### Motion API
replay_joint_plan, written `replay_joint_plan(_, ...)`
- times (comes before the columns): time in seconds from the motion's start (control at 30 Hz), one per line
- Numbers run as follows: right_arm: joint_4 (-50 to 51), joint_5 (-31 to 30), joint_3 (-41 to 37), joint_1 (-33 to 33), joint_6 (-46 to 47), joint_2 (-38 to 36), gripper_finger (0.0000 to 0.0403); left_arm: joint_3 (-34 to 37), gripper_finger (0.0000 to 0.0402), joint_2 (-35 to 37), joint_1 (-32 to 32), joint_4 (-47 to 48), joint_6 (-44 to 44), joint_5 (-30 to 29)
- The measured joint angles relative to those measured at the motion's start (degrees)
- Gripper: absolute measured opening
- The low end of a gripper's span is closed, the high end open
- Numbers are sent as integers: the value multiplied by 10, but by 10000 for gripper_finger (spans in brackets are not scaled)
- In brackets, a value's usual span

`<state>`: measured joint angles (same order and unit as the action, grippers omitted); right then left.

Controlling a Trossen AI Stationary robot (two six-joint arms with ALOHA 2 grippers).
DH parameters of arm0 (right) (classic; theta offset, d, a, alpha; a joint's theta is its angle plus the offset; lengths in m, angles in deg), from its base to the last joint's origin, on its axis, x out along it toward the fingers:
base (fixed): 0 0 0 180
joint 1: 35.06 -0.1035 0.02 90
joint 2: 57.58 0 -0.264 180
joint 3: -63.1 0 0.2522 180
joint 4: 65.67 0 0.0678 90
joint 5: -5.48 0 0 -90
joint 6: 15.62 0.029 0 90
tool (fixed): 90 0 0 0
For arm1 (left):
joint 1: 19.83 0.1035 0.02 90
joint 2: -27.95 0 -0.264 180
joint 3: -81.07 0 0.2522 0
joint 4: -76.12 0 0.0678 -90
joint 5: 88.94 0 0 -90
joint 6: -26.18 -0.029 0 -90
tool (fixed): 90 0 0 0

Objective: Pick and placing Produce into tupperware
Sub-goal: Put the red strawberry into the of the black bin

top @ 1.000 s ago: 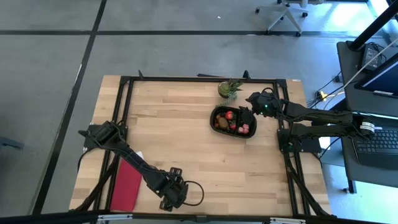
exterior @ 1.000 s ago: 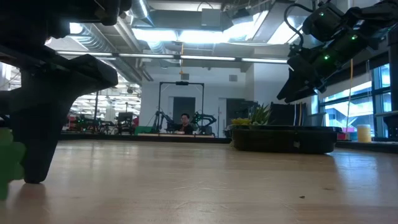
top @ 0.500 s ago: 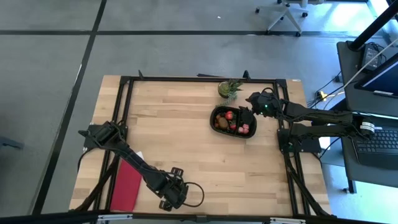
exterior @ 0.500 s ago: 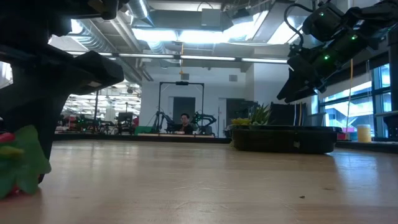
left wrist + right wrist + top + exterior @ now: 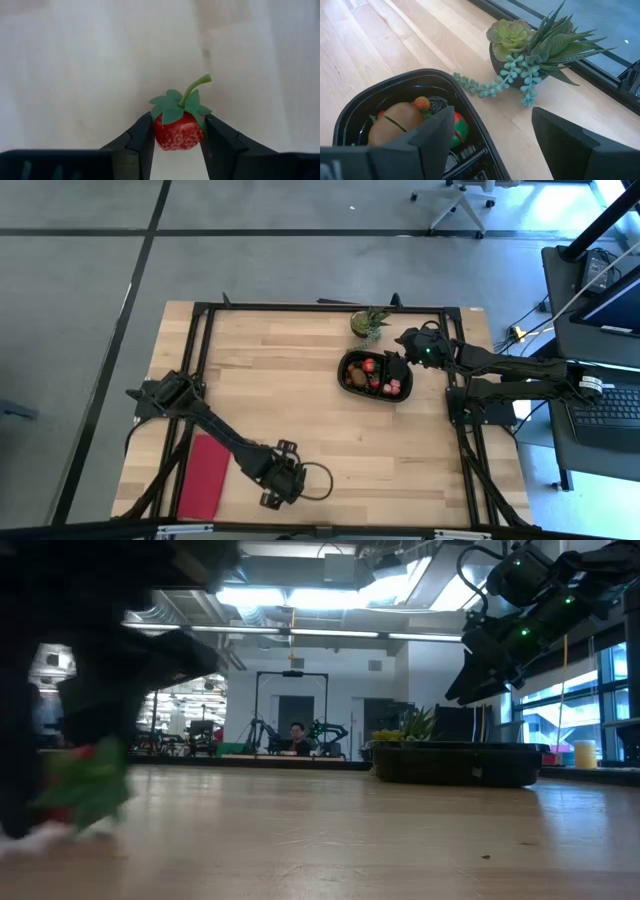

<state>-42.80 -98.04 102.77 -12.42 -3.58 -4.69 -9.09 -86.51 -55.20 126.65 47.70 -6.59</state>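
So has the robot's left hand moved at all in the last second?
Yes. In the high view the left hand, shut on a strawberry, has shifted only slightly and is still near the table's near edge, beside the red cloth.

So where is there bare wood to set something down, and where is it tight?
Bare: the broad wood between the red cloth and the tupperware, plus the near right corner. Tight: the far right, where potted plant, tupperware and right gripper cluster. The left gripper holds a strawberry near the front edge.
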Motion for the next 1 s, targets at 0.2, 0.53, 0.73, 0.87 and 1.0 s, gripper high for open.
replay_joint_plan(0.2,-9,0,0,0,12,0,268,0,131,25,34,22,-9,0)
replay_joint_plan(0.53,-11,0,0,0,-15,0,268,-1,124,77,161,5,-89,-3)
replay_joint_plan(0.73,-18,0,0,0,-50,0,268,-2,136,77,272,-87,-164,-5)
replay_joint_plan(0.87,-21,0,0,0,-66,0,268,-2,125,77,336,-212,-251,-3)
replay_joint_plan(1.0,-20,0,0,0,-66,0,268,-2,126,77,396,-331,-293,62)
